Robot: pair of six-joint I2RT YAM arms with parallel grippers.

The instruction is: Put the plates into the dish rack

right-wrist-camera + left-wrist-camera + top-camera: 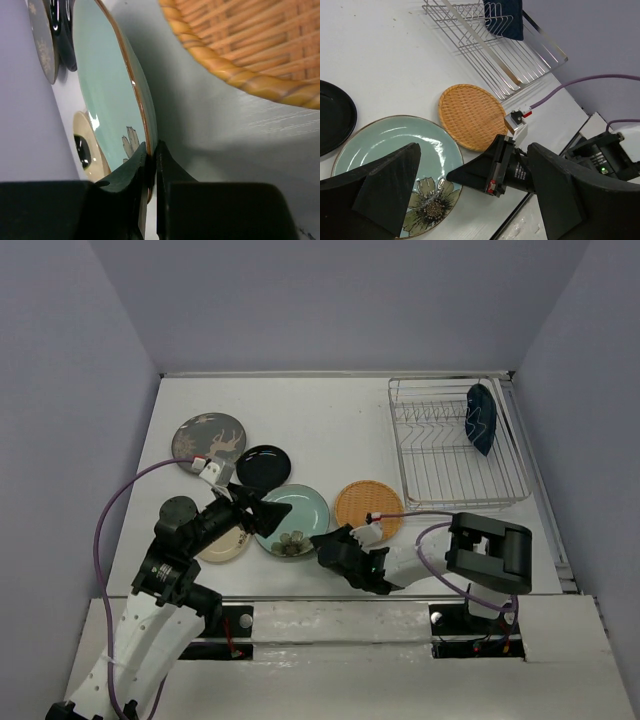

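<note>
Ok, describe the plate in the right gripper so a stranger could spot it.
From the silver dish rack at far right, look left and nearer. In the nearest row, between the cream plate and the orange woven plate, sits the pale teal plate, rim pinched by the right gripper. Only it is teal with a flower.

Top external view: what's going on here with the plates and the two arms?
The right end effector is shut on the rim of the pale teal flower plate, apparently about to pick it up. The left end effector hangs open high above the table, gripping nothing. Only the dark blue plate stands in the dish rack. The grey-brown patterned plate, black plate, cream plate and orange woven plate lie on the table.
</note>
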